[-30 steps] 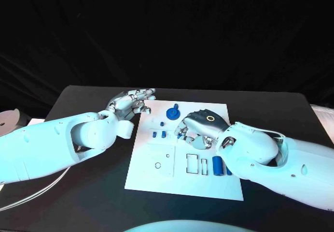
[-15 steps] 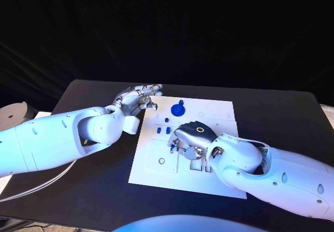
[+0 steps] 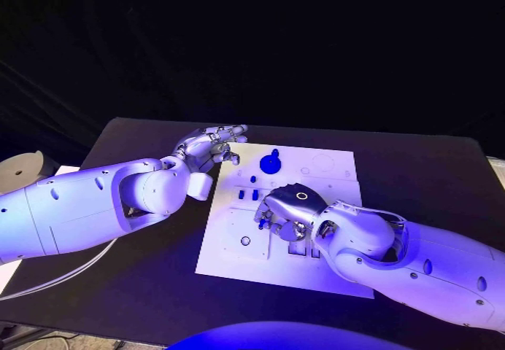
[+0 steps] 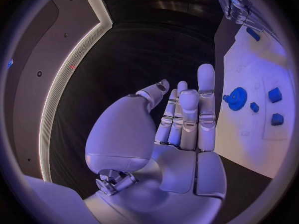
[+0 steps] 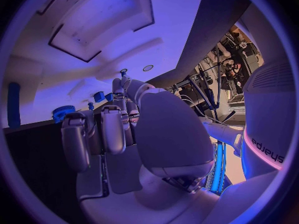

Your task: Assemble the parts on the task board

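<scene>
**Silver hands at the white board**

White and flat, the task board [image 3: 237, 259] lay mid-table. The right hand [image 3: 286, 213] hung over its middle, fingers curled downward (whether they pinched a part could not be told). The left hand [image 3: 209, 146] sat at the board's far left corner, fingers partly bent, slightly apart, holding nothing. A blue gear [image 3: 271, 163] and small blue parts [image 3: 247, 195] sat between the hands.

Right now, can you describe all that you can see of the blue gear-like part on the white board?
The blue gear part is a round, toothed disc, plastic by its look, with a small tab or knob rising at its far side. It sits at the far end of the task board, flat as far as I can tell. Nothing touches it: the left hand hovers open beside the board's far left corner, and the right hand is nearer, over the board's middle.
</scene>
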{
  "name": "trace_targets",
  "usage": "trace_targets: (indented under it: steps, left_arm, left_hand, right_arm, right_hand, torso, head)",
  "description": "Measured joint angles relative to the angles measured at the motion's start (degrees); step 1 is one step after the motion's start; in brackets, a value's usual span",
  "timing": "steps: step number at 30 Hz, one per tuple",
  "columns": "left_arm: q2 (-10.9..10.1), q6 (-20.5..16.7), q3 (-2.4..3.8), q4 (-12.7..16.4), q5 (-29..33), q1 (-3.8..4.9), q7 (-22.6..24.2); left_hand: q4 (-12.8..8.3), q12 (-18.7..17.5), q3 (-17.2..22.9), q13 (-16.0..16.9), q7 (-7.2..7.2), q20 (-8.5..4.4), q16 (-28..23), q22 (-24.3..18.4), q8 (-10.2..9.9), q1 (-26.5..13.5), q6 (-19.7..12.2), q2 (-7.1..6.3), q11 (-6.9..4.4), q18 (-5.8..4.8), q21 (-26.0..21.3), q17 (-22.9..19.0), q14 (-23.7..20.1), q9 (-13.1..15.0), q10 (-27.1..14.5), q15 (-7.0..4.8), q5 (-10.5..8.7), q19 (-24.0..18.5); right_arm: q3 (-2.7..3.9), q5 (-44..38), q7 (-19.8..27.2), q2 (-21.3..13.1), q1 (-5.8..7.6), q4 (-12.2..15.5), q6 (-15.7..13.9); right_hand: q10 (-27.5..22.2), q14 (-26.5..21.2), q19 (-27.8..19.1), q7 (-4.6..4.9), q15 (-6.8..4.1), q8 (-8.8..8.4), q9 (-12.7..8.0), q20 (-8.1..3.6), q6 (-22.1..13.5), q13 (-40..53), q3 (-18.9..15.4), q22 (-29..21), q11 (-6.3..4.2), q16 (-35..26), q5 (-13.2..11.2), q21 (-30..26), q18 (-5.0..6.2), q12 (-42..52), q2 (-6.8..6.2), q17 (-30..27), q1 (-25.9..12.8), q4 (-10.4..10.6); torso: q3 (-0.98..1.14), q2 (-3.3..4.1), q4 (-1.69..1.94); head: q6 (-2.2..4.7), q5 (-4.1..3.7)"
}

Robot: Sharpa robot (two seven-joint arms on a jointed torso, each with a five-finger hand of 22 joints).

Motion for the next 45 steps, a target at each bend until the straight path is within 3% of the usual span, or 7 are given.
trace_targets:
  steps: [24,27,33,45]
  left_arm:
    - [-0.28,0.14,0.0,-0.08,-0.02,0.0,-0.18]
    - [-0.3,0.15,0.0,-0.06,-0.02,0.0,-0.21]
    - [-0.36,0.19,0.0,-0.04,-0.03,0.0,-0.32]
    - [-0.36,0.37,0.0,-0.05,-0.03,0.0,-0.68]
  left_hand:
    - [0.01,0.0,-0.01,-0.01,0.0,0.0,0.0,0.01,0.0,0.0,0.0,0.0,0.0,0.0,0.0,0.01,0.0,-0.01,0.0,0.0,0.0,0.0]
    - [-0.16,0.39,-0.17,0.04,0.0,0.0,0.0,0.01,0.22,0.0,0.0,0.0,0.08,-0.01,0.0,-0.2,-0.41,-0.01,-0.33,0.0,0.0,0.0]
    - [-0.16,0.41,-0.17,0.07,-0.01,0.0,0.0,0.01,0.22,0.0,0.0,0.0,0.0,-0.01,0.0,-0.22,-0.41,-0.01,-0.42,0.0,0.0,0.0]
    - [-0.15,0.41,-0.17,0.06,-0.01,0.0,0.0,0.02,0.21,0.0,0.0,0.0,0.0,-0.01,0.0,-0.38,-0.4,-0.01,-0.42,0.0,0.0,0.0]
  right_arm:
    - [-0.15,-1.23,-0.93,0.65,0.06,-0.12,2.67]
    - [-0.33,-1.41,-1.19,0.9,0.05,-0.24,2.87]
    - [-0.47,-1.44,-1.57,1.01,0.06,-0.28,3.03]
    - [-0.61,-1.25,-1.92,0.57,0.07,-0.34,2.52]
  right_hand:
    - [0.0,0.0,0.0,-0.04,0.0,0.26,0.07,0.0,-0.07,-0.31,-0.01,-0.01,0.02,0.0,-0.05,0.0,-0.01,0.02,-0.35,-0.32,-1.45,0.0]
    - [-1.88,0.0,0.0,0.76,0.0,0.2,0.02,0.0,-0.9,-0.93,-0.28,-0.01,0.24,-0.24,-0.03,-0.53,0.0,-0.22,-0.73,-0.59,-2.75,0.27]
    - [-7.97,-0.14,0.11,1.35,0.78,0.13,-0.73,0.53,-3.73,-3.21,-1.61,0.03,1.55,-0.34,0.01,-1.16,0.0,-0.23,-1.44,-1.01,-5.38,1.27]
    - [-11.95,-0.11,0.1,1.47,1.56,0.13,-1.52,0.94,-5.31,-3.26,-2.72,0.03,2.38,-0.34,0.01,-1.43,0.0,-0.28,-1.65,-1.35,-5.55,0.81]
  torso:
    - [-0.03,-0.02,0.04]
    - [-0.04,-0.02,0.05]
    - [-0.07,-0.01,0.05]
    - [-0.01,-0.03,0.02]
  head:
    - [-0.38,0.22]
    - [-0.47,0.26]
    - [-0.54,0.21]
    - [-0.53,0.26]
